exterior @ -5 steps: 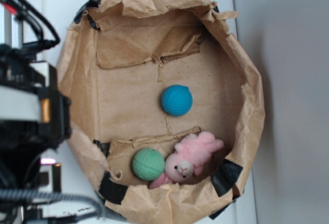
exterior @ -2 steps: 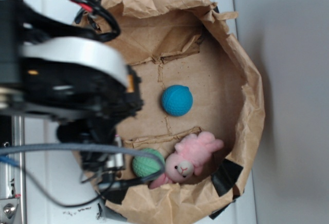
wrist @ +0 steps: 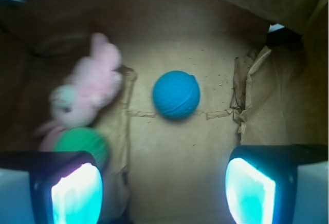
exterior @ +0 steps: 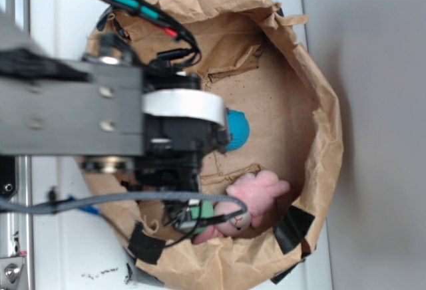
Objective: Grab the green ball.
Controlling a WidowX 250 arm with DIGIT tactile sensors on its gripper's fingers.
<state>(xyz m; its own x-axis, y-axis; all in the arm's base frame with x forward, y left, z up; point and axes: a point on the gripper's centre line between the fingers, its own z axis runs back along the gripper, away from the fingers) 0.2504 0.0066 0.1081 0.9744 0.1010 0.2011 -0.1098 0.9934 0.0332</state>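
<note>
In the wrist view the green ball [wrist: 82, 143] lies at the lower left, partly behind my left finger [wrist: 76, 193], with the pink plush [wrist: 87, 90] touching it on its far side. My gripper [wrist: 163, 190] is open, with only bare brown paper between its fingers. The right finger [wrist: 250, 190] is far from the ball. From the exterior view the arm [exterior: 133, 117] hangs over the paper bag and hides most of the green ball [exterior: 204, 209]; only a sliver shows beside the plush [exterior: 256, 193].
A blue-teal ball [wrist: 176, 94] sits in the middle of the bag floor, ahead of the gripper, and half of this ball [exterior: 239, 130] shows past the arm. The crumpled paper bag wall [exterior: 326, 137] rings everything. Black tape [exterior: 293, 227] patches the near rim.
The arm has swung in from the left over the bag, now covering the green ball and part of the blue-teal ball. The balls and plush have not moved.
</note>
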